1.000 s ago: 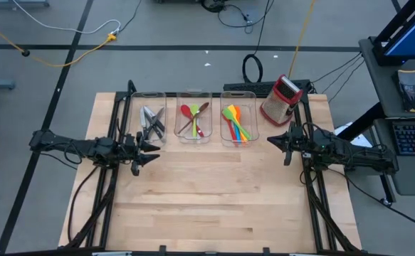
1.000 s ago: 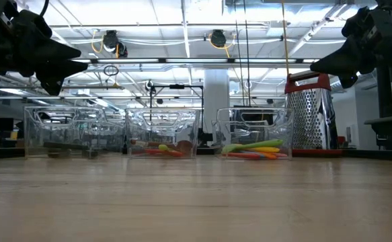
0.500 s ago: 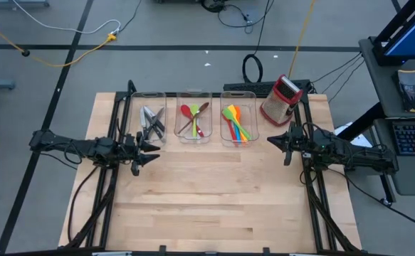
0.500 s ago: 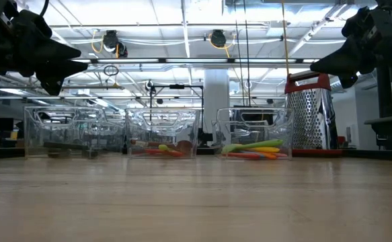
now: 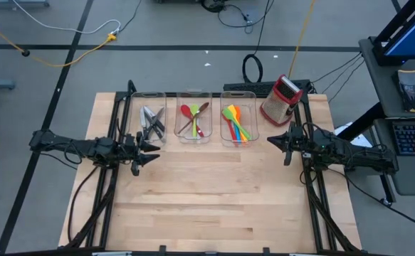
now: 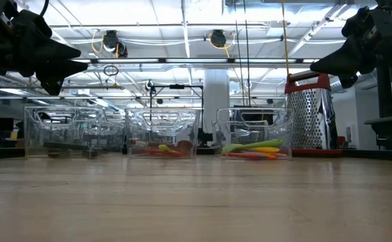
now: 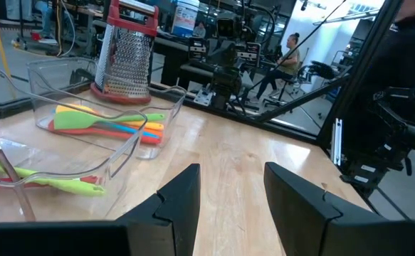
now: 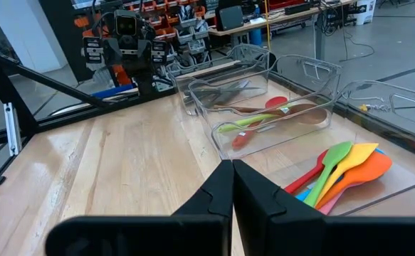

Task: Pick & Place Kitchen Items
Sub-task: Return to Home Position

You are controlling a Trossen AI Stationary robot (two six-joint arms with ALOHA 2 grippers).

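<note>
Three clear bins stand in a row at the table's far side. The left bin [image 5: 150, 122] holds black-handled steel knives, the middle bin [image 5: 193, 121] red, green and brown spoons, the right bin [image 5: 237, 122] green, yellow, orange and red spatulas [image 8: 342, 171]. My left gripper [image 5: 156, 149] hovers open and empty above the table, just near of the left bin. My right gripper [image 5: 270, 140] hovers shut and empty right of the right bin, near the grater.
A red-and-steel box grater [image 5: 280, 99] stands at the table's far right, just beyond my right gripper. The bare wooden tabletop [image 5: 214, 199] spreads over the whole near half. Black frame rails run along the left and right edges.
</note>
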